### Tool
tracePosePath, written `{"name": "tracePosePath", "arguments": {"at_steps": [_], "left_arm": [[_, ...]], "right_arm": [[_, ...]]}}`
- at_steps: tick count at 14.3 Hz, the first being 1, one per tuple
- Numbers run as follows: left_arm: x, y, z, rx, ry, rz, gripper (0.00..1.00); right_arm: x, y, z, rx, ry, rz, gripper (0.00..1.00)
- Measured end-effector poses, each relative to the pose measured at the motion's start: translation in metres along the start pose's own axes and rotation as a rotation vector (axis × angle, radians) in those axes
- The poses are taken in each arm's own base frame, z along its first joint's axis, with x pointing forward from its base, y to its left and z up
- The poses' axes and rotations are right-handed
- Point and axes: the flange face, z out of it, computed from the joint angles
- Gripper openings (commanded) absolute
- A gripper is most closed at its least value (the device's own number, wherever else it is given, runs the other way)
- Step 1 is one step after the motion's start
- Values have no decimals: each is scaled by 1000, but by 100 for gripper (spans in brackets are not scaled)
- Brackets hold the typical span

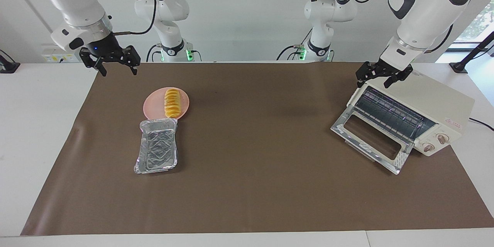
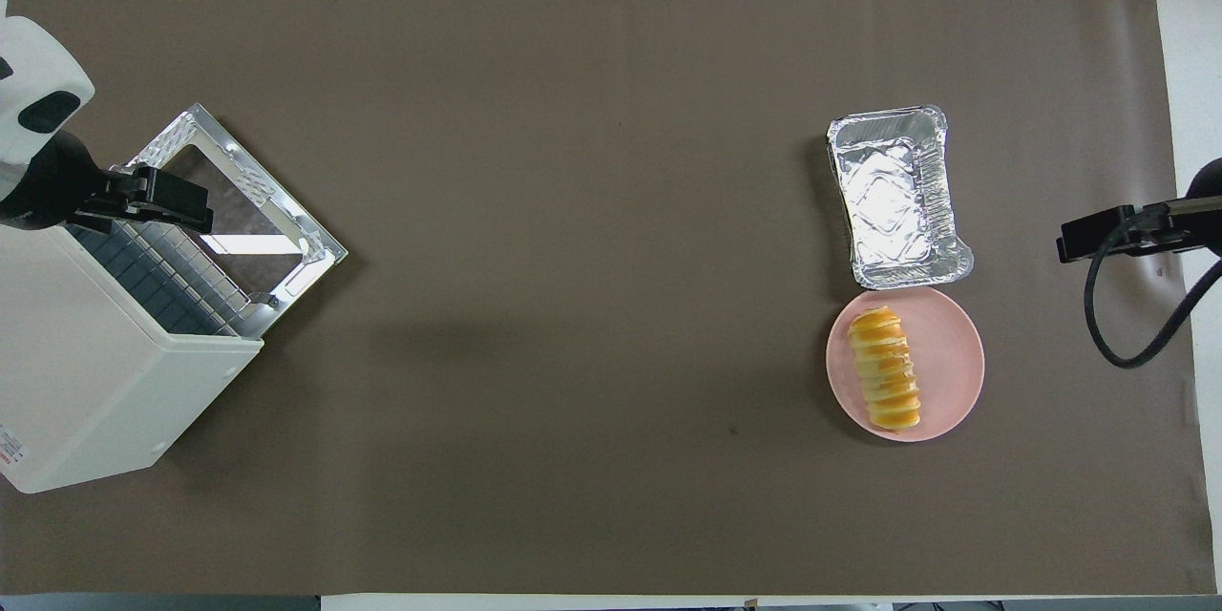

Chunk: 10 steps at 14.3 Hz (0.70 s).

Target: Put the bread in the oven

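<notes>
You're starting with both jaws apart, so be lowering the right gripper (image 1: 114, 63) across the bread's (image 1: 172, 103) middle, oven (image 1: 409, 119) already open.

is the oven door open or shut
Open: the cream-white toaster oven has its glass drop-down door folded down onto the table, baring the metal wire rack inside.

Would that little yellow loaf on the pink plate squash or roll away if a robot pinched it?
The bread looks soft and light, so a hard pinch would probably dent its ridged segments. Its long rounded shape might let it roll sideways if nudged, though it lies flat on the plate. The twisted ridges should give some grip, so slipping seems unlikely.
</notes>
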Motion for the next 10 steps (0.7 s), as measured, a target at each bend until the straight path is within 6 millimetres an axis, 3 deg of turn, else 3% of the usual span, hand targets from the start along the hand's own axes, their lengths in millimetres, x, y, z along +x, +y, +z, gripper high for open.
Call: {"name": "tracePosePath", "arguments": {"at_steps": [6,10], "left_arm": [[0,0,0,0,0,0,100],[0,0,0,0,0,0,100]], "right_arm": [[-4,-6,6,2,-43,-10,100],[-11,-37,32,-1,-85,12,100]]}}
